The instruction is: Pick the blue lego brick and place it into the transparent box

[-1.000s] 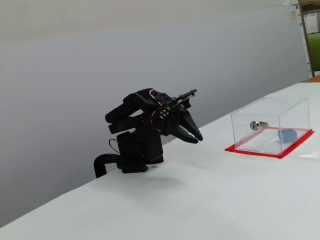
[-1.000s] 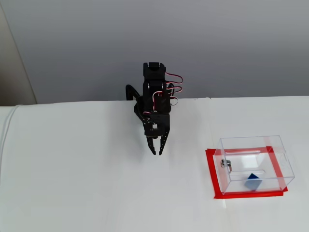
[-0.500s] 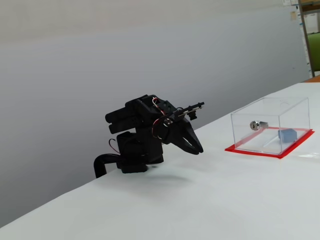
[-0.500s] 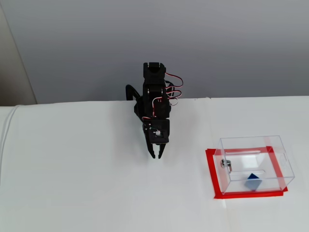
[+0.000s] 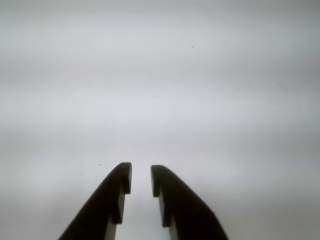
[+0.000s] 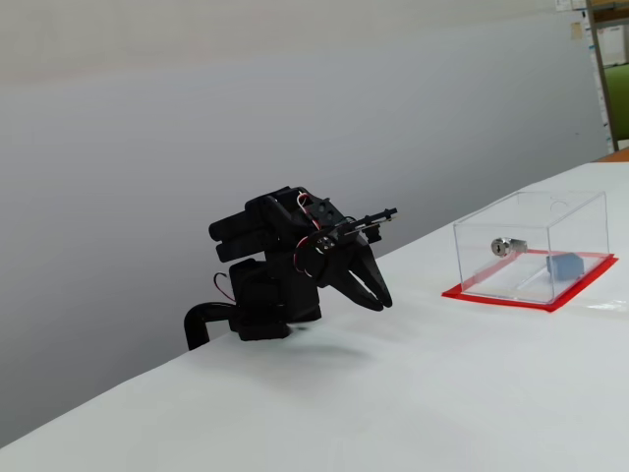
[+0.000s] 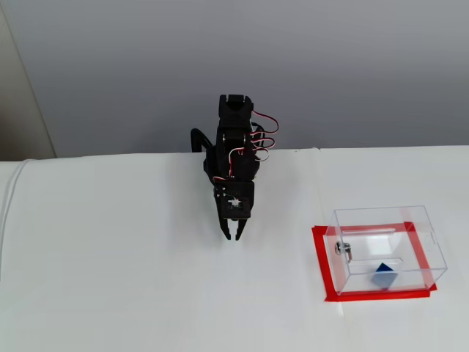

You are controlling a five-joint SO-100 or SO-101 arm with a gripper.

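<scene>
Sitting inside the transparent box (image 7: 387,248), the blue lego brick (image 7: 383,276) looks delivered; the gripper (image 5: 140,181), barely parted and empty, hangs well apart.

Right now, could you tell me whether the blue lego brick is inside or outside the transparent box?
Inside. The blue lego brick sits within the walls of the transparent box, on its clear floor; the side fixed view shows likewise.

Matt white surface (image 7: 110,279); glossy clear plastic transparent box (image 7: 387,248) with shiny silver metal lock (image 6: 508,245); smooth blue lego brick (image 7: 383,276); matt black plastic jaws.
</scene>
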